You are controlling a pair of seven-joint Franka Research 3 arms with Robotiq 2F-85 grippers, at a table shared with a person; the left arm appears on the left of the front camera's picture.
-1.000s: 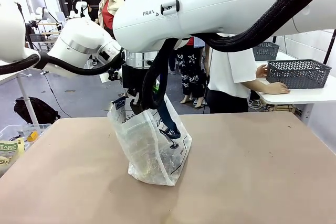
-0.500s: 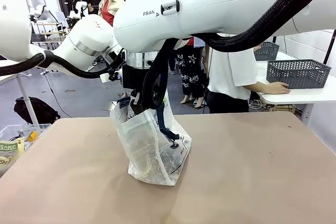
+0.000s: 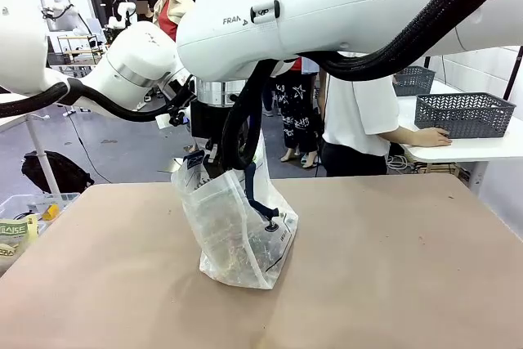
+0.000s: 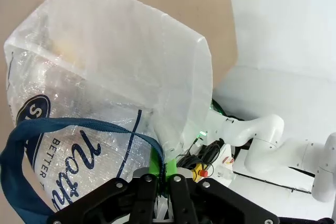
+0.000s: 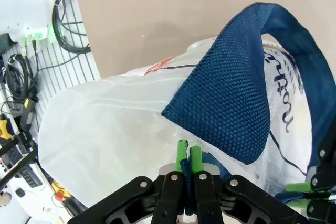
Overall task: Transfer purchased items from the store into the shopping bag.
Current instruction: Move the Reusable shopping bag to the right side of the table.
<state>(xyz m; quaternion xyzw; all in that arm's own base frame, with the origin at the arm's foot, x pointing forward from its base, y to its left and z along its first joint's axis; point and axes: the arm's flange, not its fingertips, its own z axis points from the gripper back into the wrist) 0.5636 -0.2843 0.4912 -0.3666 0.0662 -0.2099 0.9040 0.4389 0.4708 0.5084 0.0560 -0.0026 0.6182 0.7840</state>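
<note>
— Tan tabletop [image 3: 392, 267]: where is the shopping bag [image 3: 237, 234] seen?
— Standing at the table's middle, held up by its straps from both sides.
— Claw states?
— Left gripper [image 4: 160, 174] is clamped narrowly on the navy strap; right gripper [image 5: 188, 157] is pinched on the navy strap [image 5: 231, 114].
— The store [image 3: 464, 114]?
— Noted on the far side table, a person's hand [image 3: 431, 137] against it.

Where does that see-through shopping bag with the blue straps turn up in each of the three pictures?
Front view: the shopping bag stands mid-table, hanging below the two arms.
Left wrist view: it covers the left and centre, its navy strap pinched in the left hand at the bottom.
Right wrist view: it spreads across the middle, held by the right hand.
Shared landmark: the navy strap handle, at lower left and upper right.
</note>
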